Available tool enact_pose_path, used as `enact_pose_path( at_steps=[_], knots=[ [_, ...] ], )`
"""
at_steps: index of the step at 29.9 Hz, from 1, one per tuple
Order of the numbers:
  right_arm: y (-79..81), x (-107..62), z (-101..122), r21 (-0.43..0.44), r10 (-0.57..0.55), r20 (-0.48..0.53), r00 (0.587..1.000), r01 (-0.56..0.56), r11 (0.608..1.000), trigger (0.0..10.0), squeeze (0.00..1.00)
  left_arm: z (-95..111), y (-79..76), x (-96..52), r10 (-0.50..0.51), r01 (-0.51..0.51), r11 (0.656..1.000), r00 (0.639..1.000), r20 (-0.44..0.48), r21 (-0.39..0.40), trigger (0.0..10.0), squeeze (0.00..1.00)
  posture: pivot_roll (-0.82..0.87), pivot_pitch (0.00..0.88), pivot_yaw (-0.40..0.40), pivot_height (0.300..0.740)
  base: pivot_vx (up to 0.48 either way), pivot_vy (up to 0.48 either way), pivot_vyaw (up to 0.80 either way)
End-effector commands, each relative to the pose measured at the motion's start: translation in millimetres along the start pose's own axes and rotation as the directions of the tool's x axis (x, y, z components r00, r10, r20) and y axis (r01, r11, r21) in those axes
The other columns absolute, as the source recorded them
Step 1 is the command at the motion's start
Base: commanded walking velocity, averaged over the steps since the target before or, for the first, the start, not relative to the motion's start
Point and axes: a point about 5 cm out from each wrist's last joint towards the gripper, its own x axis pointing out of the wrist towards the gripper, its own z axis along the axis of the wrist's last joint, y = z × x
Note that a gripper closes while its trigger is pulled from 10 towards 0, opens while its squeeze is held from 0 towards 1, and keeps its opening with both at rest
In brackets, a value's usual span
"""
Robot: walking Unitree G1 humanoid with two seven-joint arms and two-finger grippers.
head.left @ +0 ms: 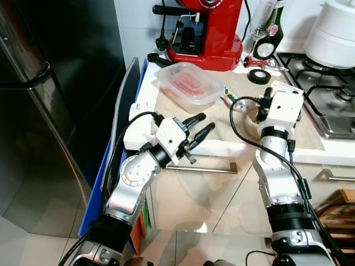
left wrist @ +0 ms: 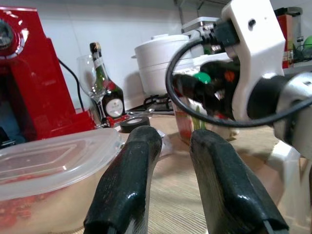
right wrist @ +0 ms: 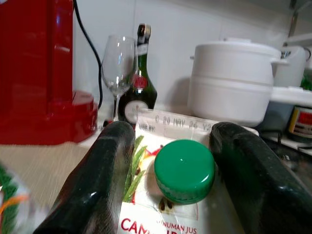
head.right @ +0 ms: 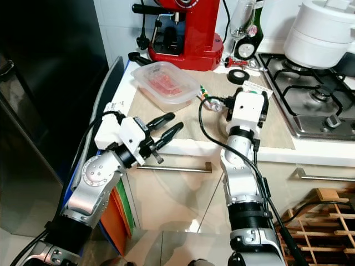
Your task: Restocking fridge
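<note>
A clear lidded container [head.left: 188, 83] with red food inside sits on the beige mat [head.left: 222, 130] on the counter. My left gripper [head.left: 206, 122] hovers at the counter's front edge, pointing past the container's right side from a short way off. It is open with a narrow gap and nothing between its fingers [left wrist: 131, 175]. A white carton [head.left: 284, 86] with a green cap [right wrist: 184, 170] stands further right on the mat. My right gripper [right wrist: 173, 136] is open just in front of the carton, the cap showing between its fingers. I see no contact with the carton.
The dark fridge [head.left: 50, 100] stands shut at the left, with a blue board [head.left: 97, 188] leaning between it and the counter. A red coffee machine [head.left: 205, 27], bottle, glass and tape roll [head.left: 259, 76] line the back. The stove [head.left: 327, 105] carries a white pot [head.left: 333, 30].
</note>
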Motion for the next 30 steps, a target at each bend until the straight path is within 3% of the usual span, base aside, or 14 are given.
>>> enact_pose_path(
  at_steps=[1, 8, 17, 18, 19, 30],
  knots=[
    [-1.9, 4.2, 0.6, 0.010, -0.014, 0.000, 1.000, 0.014, 1.000, 10.0, 0.00, 5.0, 1.3, 2.8, 0.002, -0.002, 1.000, 1.000, 0.011, 0.004, 10.0, 0.00, 0.14, 0.011, -0.020, 0.730, 0.000, 0.000, 0.00],
    [-2.0, 7.0, 0.1, 0.019, -0.029, -0.013, 0.999, 0.029, 0.999, 10.0, 0.00, 6.3, 1.3, 1.6, 0.008, -0.008, 1.000, 1.000, 0.010, -0.005, 10.0, 0.00, 0.14, 0.016, -0.019, 0.730, 0.000, 0.000, 0.00],
    [-1.5, 5.4, -8.6, 0.057, -0.052, -0.101, 0.994, 0.058, 0.997, 10.0, 0.00, 6.8, 3.1, 3.0, 0.005, -0.005, 1.000, 1.000, 0.001, -0.014, 10.0, 0.00, 0.14, 0.016, -0.020, 0.730, 0.000, 0.000, 0.00],
    [-2.1, 4.8, -10.1, 0.062, -0.056, -0.115, 0.992, 0.063, 0.996, 8.9, 0.00, 6.8, 3.1, 3.0, 0.005, -0.005, 1.000, 1.000, 0.000, -0.014, 10.0, 0.00, 0.14, 0.015, -0.020, 0.730, 0.000, 0.000, 0.00],
    [-2.8, 4.0, -12.4, 0.072, -0.058, -0.135, 0.989, 0.069, 0.995, 0.0, 0.00, 6.9, 3.1, 3.1, 0.004, -0.004, 1.000, 1.000, -0.001, -0.014, 10.0, 0.00, 0.14, 0.015, -0.020, 0.730, 0.000, 0.000, 0.00],
    [-5.2, 2.7, -24.8, 0.091, -0.070, -0.245, 0.967, 0.095, 0.991, 0.0, 0.00, 6.3, 5.1, 3.6, 0.008, -0.009, 0.999, 1.000, -0.011, -0.039, 10.0, 0.00, 0.14, 0.014, -0.021, 0.730, 0.000, 0.000, 0.00]
  ],
)
